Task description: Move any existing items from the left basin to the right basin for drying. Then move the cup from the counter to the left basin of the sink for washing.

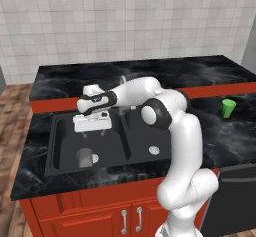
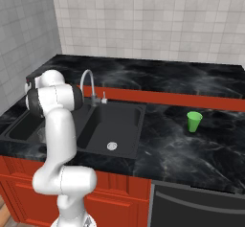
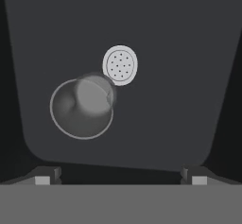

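The grey translucent tumbler (image 1: pixel 85 157) stands upright on the floor of the left basin (image 1: pixel 64 146), right beside its round silver drain (image 3: pixel 120 64). My gripper (image 1: pixel 94 131) hangs open above that basin, pointing down, well clear of the tumbler. From the hand view I look down into the tumbler (image 3: pixel 82 107), which lies ahead and left of the midline between my two fingertips (image 3: pixel 42 178); nothing is between them. The bright green cup (image 1: pixel 228 108) stands on the black counter (image 1: pixel 220 141) far to the right of the sink. The right basin (image 2: pixel 119 120) holds nothing but its drain (image 2: pixel 111 146).
A silver gooseneck tap (image 2: pixel 88 85) rises at the sink's back by the divider, close behind my forearm. A raised red-edged ledge (image 2: pixel 158 96) runs along the back of the counter. A dark appliance front (image 2: pixel 196 204) sits below the counter on the right.
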